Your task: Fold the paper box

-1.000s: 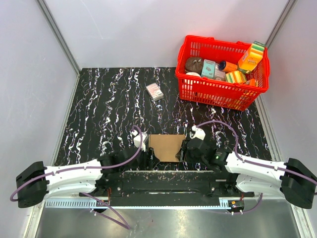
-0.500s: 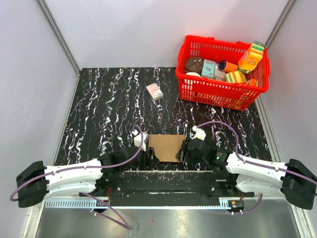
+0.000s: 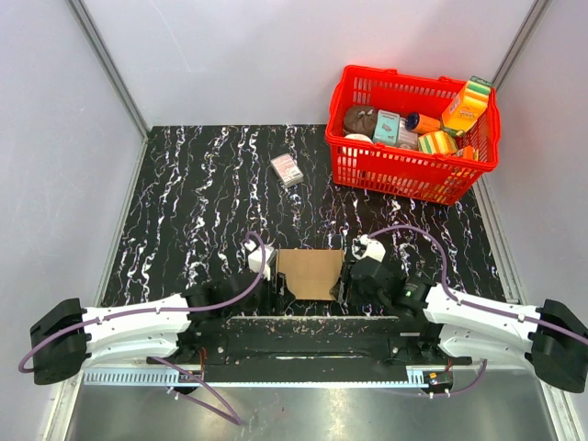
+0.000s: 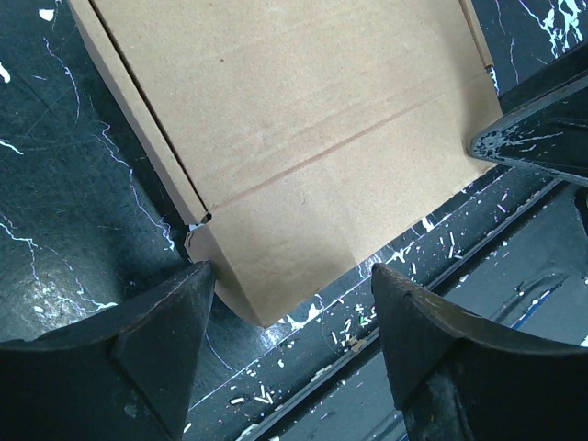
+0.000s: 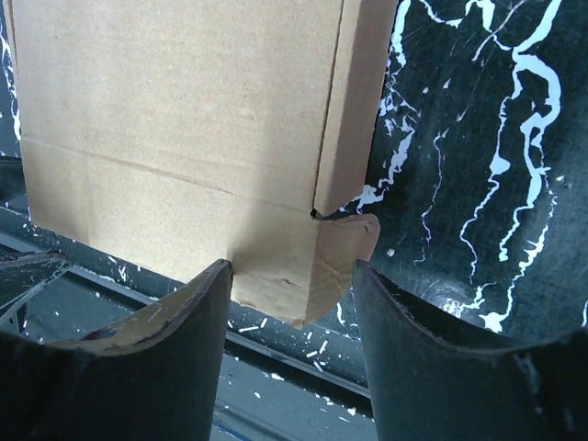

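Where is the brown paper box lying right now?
In the top view the paper box lies flat at the near edge of the table, centred between the left tool and right tool.

The flat brown cardboard box (image 4: 303,138) runs off the top edge in both wrist views. The print on the small white-and-pink carton (image 3: 288,169) is too tiny to read.

You had the paper box (image 3: 310,273) lying flat on the table (image 3: 197,211) at its near edge, between the left gripper (image 3: 276,288) and the right gripper (image 3: 345,281). Behind it lay a small carton (image 3: 288,169). The basket (image 3: 404,175), with packs (image 3: 464,106) in it, stood at the far right.
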Robot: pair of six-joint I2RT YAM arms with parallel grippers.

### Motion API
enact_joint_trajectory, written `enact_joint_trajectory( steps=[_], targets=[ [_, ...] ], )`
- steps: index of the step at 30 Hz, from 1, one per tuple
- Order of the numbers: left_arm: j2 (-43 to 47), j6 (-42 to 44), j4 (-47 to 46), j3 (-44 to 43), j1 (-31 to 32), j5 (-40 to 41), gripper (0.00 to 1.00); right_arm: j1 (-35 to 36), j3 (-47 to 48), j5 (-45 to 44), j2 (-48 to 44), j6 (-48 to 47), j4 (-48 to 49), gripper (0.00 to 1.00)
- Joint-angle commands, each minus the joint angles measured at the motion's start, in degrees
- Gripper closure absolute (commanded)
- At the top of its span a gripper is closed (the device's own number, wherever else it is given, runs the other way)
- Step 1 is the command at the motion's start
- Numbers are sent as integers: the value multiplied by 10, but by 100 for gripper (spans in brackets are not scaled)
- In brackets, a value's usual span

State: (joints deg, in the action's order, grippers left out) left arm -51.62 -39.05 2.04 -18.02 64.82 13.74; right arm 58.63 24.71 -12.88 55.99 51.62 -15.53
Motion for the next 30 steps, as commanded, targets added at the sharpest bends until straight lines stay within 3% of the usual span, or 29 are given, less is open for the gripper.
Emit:
enact_joint_trajectory(
  steps=[1, 14, 30],
  targets=[
    [4, 6, -11, -18, 3, 10, 27, 4, 17, -10, -21, -5, -17, 40],
    [3, 6, -18, -16, 3, 4, 30, 4, 15, 20, 3, -8, 23, 50],
    [-4, 4, -31, -5, 3, 1, 37, 4, 4, 12, 7, -7, 35, 53]
  ],
)
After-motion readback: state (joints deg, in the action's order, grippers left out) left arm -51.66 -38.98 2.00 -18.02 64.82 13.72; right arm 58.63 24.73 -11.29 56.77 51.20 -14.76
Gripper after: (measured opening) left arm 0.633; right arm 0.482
